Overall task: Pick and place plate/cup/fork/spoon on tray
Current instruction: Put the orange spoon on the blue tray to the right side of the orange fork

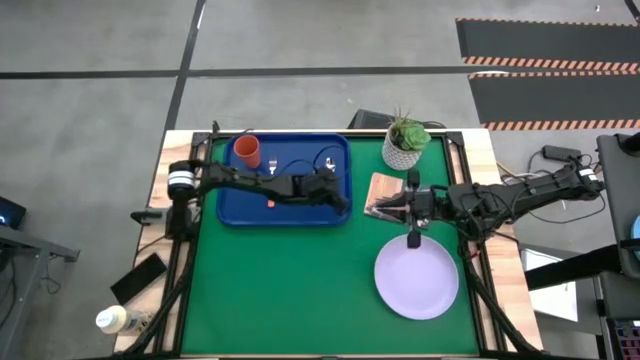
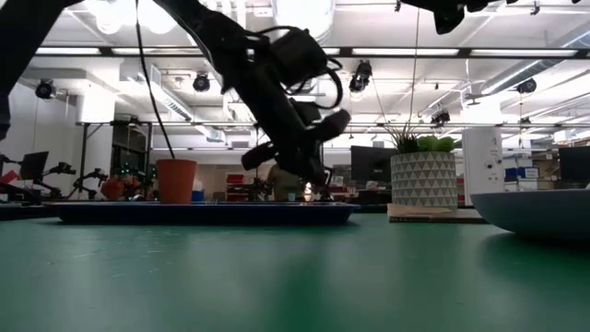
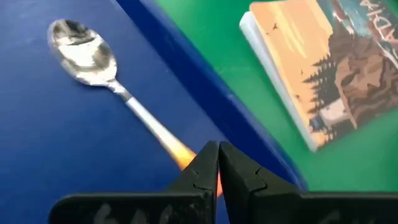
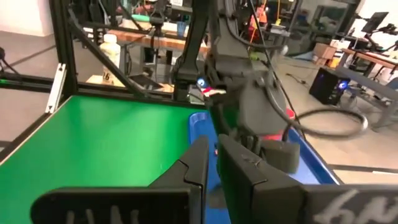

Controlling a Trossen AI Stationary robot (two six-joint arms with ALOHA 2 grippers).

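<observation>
Blue tray: your left pincer is closed on one spoon over it, one cup farther off. Your right pincer, likewise closed, hovers beside one plate on the worktop.

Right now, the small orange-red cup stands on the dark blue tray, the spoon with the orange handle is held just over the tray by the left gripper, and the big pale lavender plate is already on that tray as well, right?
Not quite. The large pale lavender plate is not on the dark blue plastic tray; the high view shows it on the green table mat. The small orange-red cup does stand on the tray, and the orange-handled spoon is held just over it by the left gripper.
</observation>
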